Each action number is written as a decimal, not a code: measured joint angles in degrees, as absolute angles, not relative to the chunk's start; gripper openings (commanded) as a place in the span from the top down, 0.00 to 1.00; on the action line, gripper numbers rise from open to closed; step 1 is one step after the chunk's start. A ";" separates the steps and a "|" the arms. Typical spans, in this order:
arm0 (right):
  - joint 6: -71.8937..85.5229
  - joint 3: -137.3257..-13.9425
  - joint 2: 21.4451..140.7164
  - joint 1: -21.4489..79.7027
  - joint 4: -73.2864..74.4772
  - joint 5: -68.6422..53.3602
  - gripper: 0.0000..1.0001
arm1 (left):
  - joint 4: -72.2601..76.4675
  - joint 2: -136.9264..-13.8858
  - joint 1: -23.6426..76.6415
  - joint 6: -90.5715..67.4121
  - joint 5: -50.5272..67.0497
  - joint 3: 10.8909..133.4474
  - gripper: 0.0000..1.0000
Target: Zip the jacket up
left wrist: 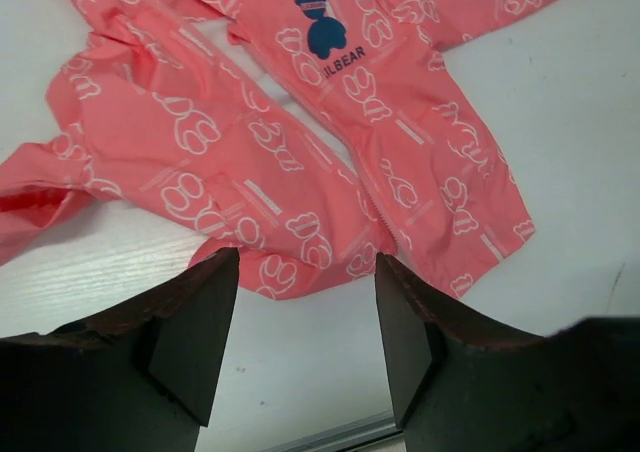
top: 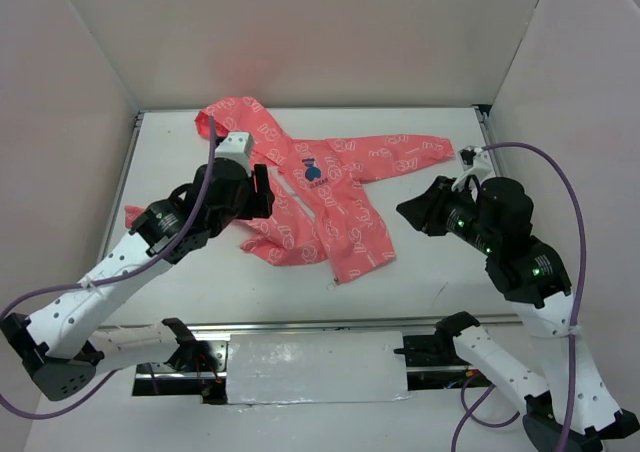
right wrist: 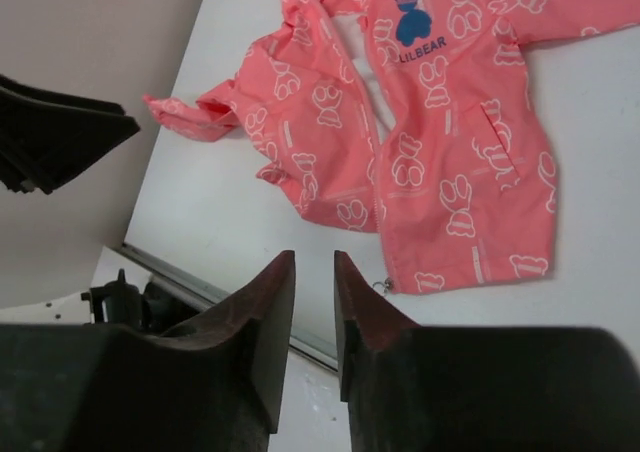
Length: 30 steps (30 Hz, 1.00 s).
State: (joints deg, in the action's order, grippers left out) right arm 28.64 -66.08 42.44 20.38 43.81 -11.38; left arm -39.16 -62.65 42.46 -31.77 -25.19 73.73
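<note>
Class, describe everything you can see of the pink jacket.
The jacket is thin coral-pink fabric printed with white bear outlines, with a blue bear emblem on the chest. It lies front up on the table, hood at the far end, sleeves spread, front parted at the chest. Only the table seems to touch it.

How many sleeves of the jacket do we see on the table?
2: one sleeve stretches to the right; the other sleeve lies at the left, partly hidden beneath the left arm.
</note>
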 measured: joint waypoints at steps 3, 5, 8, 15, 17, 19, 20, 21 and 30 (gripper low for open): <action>28.40 -65.98 42.76 20.38 43.81 -13.21 1.00 | -36.77 -62.72 42.46 -32.25 -21.45 71.20 0.57; 28.34 -65.69 43.31 20.38 43.81 -14.57 1.00 | -34.83 -61.76 42.78 -32.86 -19.27 67.99 0.82; 28.45 -64.47 44.53 20.38 43.77 -16.60 1.00 | -32.60 -59.81 46.17 -34.37 -17.85 61.54 0.98; 29.71 -60.99 47.94 23.38 43.29 -18.26 1.00 | -34.48 -67.24 61.06 -39.42 -21.98 60.64 0.71; 30.44 -59.90 48.01 25.23 42.68 -17.91 1.00 | -35.42 -70.00 62.65 -41.19 -22.76 60.51 0.62; 31.05 -58.43 48.01 27.59 41.67 -17.17 1.00 | -36.01 -72.97 63.61 -43.20 -23.97 60.53 0.55; 31.35 -57.49 48.05 28.91 41.15 -16.71 1.00 | -36.07 -74.50 63.88 -43.86 -24.47 60.55 0.54; 31.73 -56.69 48.25 30.02 40.97 -16.27 1.00 | -36.29 -76.44 64.07 -44.29 -24.91 60.82 0.54; 33.56 -54.17 49.54 33.50 38.70 -13.65 1.00 | -35.64 -90.17 61.23 -47.99 -28.21 66.11 0.45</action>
State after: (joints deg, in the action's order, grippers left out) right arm 33.56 -54.17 49.54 33.50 38.70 -13.65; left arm -35.64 -90.17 61.23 -47.99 -28.21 66.11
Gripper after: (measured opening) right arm 0.007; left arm 0.524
